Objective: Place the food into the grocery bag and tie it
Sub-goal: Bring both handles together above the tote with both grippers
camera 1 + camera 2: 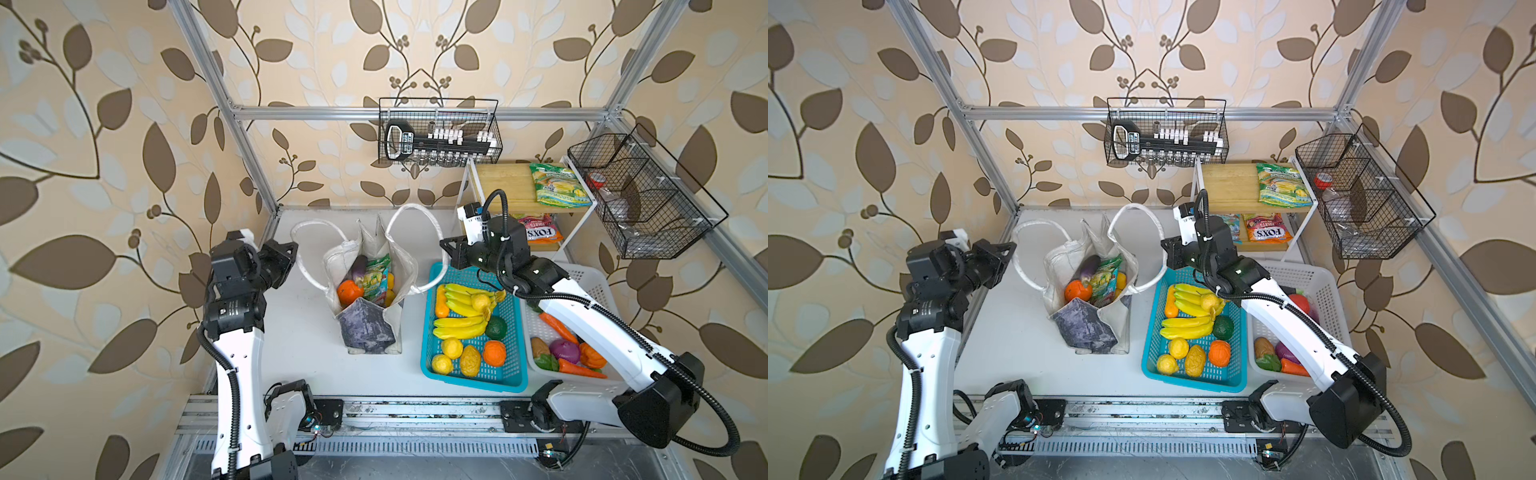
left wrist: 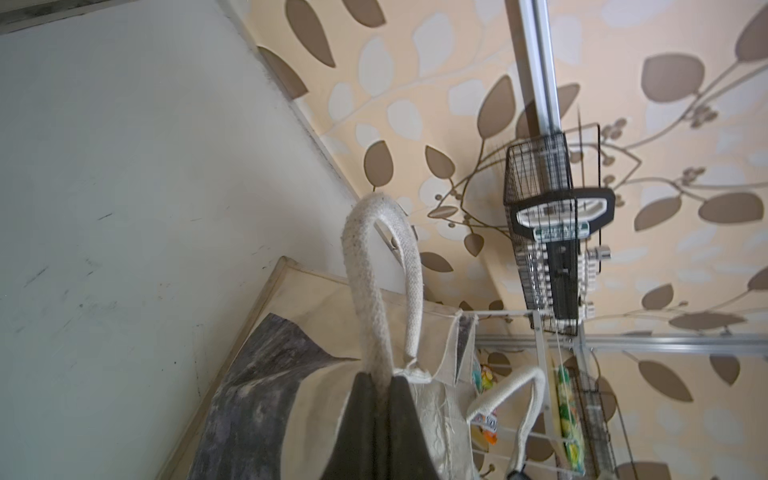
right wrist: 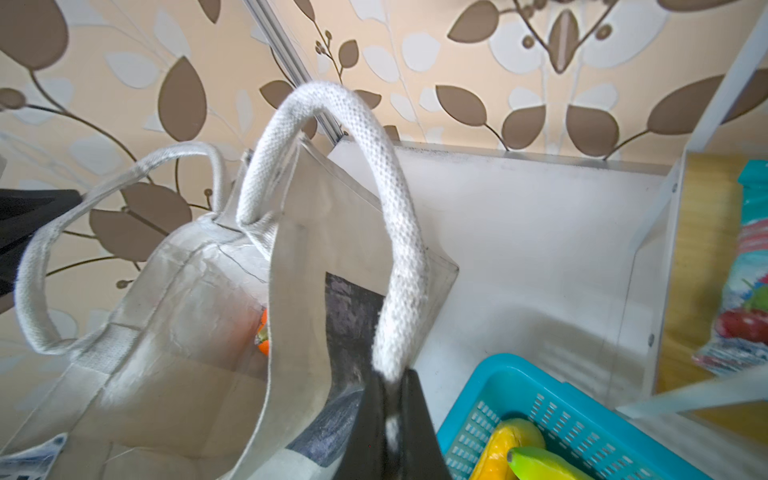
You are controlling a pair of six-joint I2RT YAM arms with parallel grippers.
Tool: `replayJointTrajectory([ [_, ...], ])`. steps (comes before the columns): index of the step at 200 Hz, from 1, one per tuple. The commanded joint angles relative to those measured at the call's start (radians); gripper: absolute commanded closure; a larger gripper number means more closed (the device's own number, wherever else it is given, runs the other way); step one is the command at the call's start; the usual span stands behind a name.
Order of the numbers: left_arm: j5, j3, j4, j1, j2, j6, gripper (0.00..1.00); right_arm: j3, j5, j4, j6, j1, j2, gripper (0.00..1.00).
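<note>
On the white worktop (image 1: 299, 332), between the two arms, the grocery bag (image 1: 365, 328) stands upright with its mouth open, just left of the blue basket (image 1: 432, 357). It has two white loop handles, and each is taken by one tool. The left tool (image 2: 377, 380) is clamped tight on the left handle (image 1: 318, 223), its dark fingers (image 2: 361, 399) pinching the rope at the outer middle of the loop, well away from the fabric. The right tool (image 3: 390, 376) is likewise closed on the right handle (image 1: 415, 206), which arches up from the bag's rim and comes down between its fingers (image 3: 411, 399). Both loops are spread outward, away from each other. Looking into the bag I count four items plainly: one purple eggplant (image 1: 358, 266), one orange (image 1: 349, 292), one green packet (image 1: 376, 276) and one yellow fruit (image 1: 390, 296) half hidden at the side. There are two plastic baskets to the right. The blue one holds two banana bunches (image 1: 459, 328), two lemons (image 1: 452, 347) and several other pieces. The white basket (image 1: 590, 276) beside it holds carrots (image 1: 579, 368) and more vegetables, partly covered by the right arm. Behind them a white rack (image 1: 575, 245) carries one green bag of sweets (image 1: 555, 185) on its top tier and, in a top view, two packets (image 1: 1266, 232) on the tier below. Two black wire baskets (image 1: 440, 133) hang on the frame.
</note>
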Motion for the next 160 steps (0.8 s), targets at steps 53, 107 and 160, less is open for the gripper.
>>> replayJointTrajectory([
  [53,-0.021,0.13,0.092,-0.381,0.079,0.165,1.0,0.166,-0.049,0.06,-0.039,0.181,0.093,1.0],
  [107,-0.02,0.152,0.126,-0.45,0.057,0.175,1.0,0.236,-0.132,0.116,-0.045,0.268,0.245,1.0],
  [160,0.088,0.147,0.133,-0.478,0.085,0.175,1.0,0.169,-0.165,0.356,-0.037,0.294,0.33,1.0],
])
